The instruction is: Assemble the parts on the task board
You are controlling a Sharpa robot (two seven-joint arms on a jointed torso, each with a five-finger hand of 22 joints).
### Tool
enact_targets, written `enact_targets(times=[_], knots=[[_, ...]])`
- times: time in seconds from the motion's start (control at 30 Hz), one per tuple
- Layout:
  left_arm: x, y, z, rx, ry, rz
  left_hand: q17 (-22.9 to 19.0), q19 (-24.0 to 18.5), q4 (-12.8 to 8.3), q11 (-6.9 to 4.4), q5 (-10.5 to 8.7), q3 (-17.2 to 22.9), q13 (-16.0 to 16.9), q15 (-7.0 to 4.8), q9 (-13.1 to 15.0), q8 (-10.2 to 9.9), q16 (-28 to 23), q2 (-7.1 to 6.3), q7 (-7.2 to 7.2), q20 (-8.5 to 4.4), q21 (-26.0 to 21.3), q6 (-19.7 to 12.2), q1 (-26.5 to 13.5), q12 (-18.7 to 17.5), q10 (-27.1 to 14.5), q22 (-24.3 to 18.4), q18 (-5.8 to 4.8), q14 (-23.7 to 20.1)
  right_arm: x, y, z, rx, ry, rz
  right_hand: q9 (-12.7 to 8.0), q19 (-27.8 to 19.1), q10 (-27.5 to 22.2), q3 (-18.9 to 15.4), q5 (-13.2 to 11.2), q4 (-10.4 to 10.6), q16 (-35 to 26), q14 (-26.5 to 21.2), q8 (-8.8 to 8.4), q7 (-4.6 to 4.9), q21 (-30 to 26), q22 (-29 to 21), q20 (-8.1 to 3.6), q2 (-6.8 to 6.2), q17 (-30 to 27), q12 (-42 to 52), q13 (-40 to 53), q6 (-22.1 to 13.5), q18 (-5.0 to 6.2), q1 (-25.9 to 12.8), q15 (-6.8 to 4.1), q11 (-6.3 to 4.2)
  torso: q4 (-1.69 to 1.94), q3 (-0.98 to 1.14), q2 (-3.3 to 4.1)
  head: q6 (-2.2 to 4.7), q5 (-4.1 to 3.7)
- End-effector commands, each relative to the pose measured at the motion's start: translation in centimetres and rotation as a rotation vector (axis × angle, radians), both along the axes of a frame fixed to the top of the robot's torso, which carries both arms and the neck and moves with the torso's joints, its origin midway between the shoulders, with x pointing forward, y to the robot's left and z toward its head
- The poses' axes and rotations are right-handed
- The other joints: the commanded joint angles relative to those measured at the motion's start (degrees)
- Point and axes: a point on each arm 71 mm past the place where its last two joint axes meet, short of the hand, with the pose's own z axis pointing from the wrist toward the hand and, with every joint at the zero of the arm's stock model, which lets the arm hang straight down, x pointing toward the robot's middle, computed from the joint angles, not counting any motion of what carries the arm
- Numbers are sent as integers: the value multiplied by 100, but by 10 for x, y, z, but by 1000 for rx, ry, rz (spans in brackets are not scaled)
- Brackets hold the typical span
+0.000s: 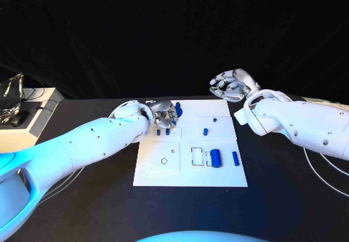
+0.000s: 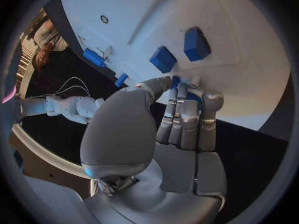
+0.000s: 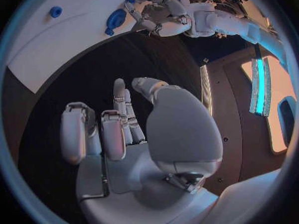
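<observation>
The white task board (image 1: 156, 174) lies mid-table. My left hand (image 1: 166, 116) is low over its far left part, thumb and fingers closed round a small blue part (image 2: 176, 80) that is mostly hidden. Two blue blocks (image 2: 163, 59) stand in the board just on the near side of the fingers (image 2: 187, 114). A blue cylinder (image 1: 215, 158) and a blue bar (image 1: 235, 158) lie at the near right, with small pegs (image 1: 205, 132) mid-board. My right hand (image 1: 231, 84) hangs above the table past the board's far right corner, fingers (image 3: 115, 124) curled in, holding nothing.
A white box (image 1: 33, 118) with dark gear on it stands at the table's left edge. Thin cables (image 1: 320, 164) run over the black table on the right. The board shows an open rectangular slot (image 1: 197, 156) and a small hole (image 1: 165, 161).
</observation>
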Motion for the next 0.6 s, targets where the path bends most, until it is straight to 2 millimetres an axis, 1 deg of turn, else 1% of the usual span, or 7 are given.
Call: enact_targets(times=[0.03, 0.17, 0.37, 0.5, 0.53, 0.6], knots=[[0, -1, -3, 18, 25, 0, 16, 65, -25, -18, -34, 76, -10, -33, -9, -38, 50, 24, 20, -6, 65, 42, 73, -38, 93, 61, -123, 50, -1, 2, 1, -6, -10, 14, 3, 257, 43, 12, 2, -33, 24, 380, -22, 4, 35, 810, 9, 18, 497, -27, -4, 1, -47, -56, 39, -1, -4, 2, 3, 4, -5], [1, -1, -3, 15, 21, 5, 70, 139, -58, -17, -45, 135, -32, -39, -16, -81, 79, 27, 32, -16, 146, 32, 75, -103, 125, 157, -143, 103, -1, 2, 1, -6, -8, 15, 3, 256, 51, 9, 3, -29, 21, 379, -23, 4, 32, 810, 10, 20, 490, -33, -14, 4, -46, -67, 40, 0, 1, -3, -1, 5, -9], [2, -2, -3, 6, 15, 8, 89, 166, -80, -25, -63, 178, -45, -45, -15, -100, 94, 40, 37, -17, 183, 50, 72, -144, 187, 197, -151, 138, -1, 2, 1, -5, -7, 17, 3, 258, 58, 4, 2, -25, 24, 380, -24, 5, 39, 814, 10, 19, 495, -39, -23, 5, -47, -79, 41, 1, 4, 0, -2, 13, -6], [1, -2, -3, -5, 14, 0, 67, 172, -130, -46, -73, 241, -61, -63, 7, -90, 98, 65, 27, -26, 214, 144, 83, -219, 311, 225, -153, 161, -1, 3, 1, -5, -7, 18, 3, 258, 58, 4, 2, -25, 24, 380, -24, 5, 39, 814, 10, 19, 495, -39, -23, 5, -47, -79, 41, 1, -1, 3, -1, 18, -3], [1, -2, -3, -9, 17, -3, 58, 175, -145, -49, -74, 256, -65, -70, 15, -86, 98, 71, 23, -30, 223, 171, 86, -242, 347, 235, -155, 165, -1, 3, 1, -5, -7, 18, 3, 258, 58, 4, 2, -25, 24, 380, -24, 5, 39, 814, 10, 19, 495, -39, -23, 5, -47, -79, 41, 1, 0, 1, 0, 18, -5], [1, -2, -2, -17, 18, -7, -12, 141, -204, -48, -69, 309, -90, -71, 26, -92, 80, 71, 24, -41, 216, 208, 119, -340, 389, 218, -147, 147, -2, 3, 1, -4, -7, 18, 3, 258, 58, 4, 2, -25, 24, 380, -24, 5, 39, 814, 10, 19, 495, -39, -23, 5, -47, -79, 41, 1, 1, 0, -2, 20, -6]])
